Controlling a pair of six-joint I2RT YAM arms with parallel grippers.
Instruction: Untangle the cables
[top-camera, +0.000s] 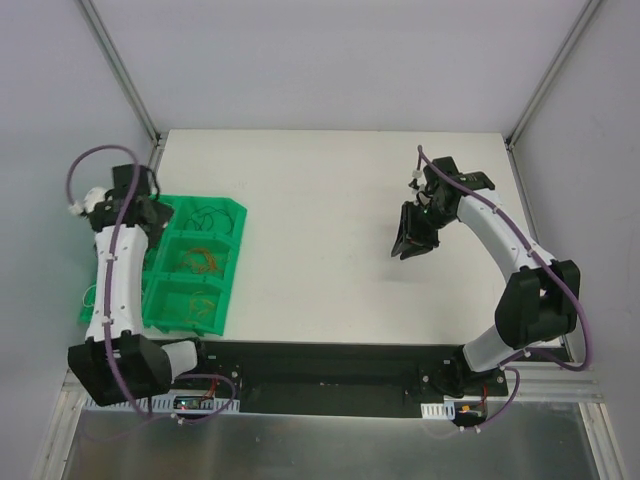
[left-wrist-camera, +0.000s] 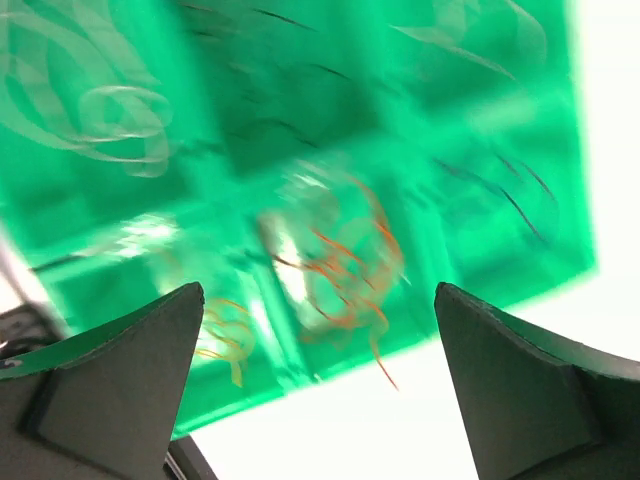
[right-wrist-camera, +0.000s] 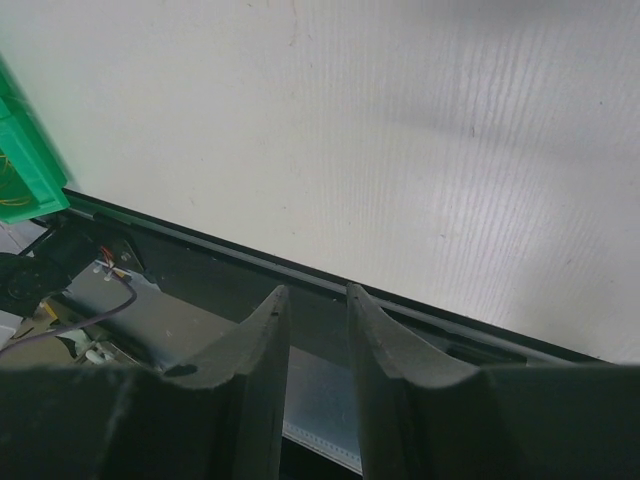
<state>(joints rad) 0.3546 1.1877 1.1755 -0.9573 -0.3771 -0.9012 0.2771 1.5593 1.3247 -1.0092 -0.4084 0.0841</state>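
White table (top-camera: 320, 200), left fingers (left-wrist-camera: 130, 370) spread wide above green tray (top-camera: 222, 290) of cables (left-wrist-camera: 345, 270), right fingers (right-wrist-camera: 265, 350) nearly closed, empty.

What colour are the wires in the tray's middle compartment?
Orange-copper wires, in the green tray; clearest in the top external view, blurred in the left wrist view.
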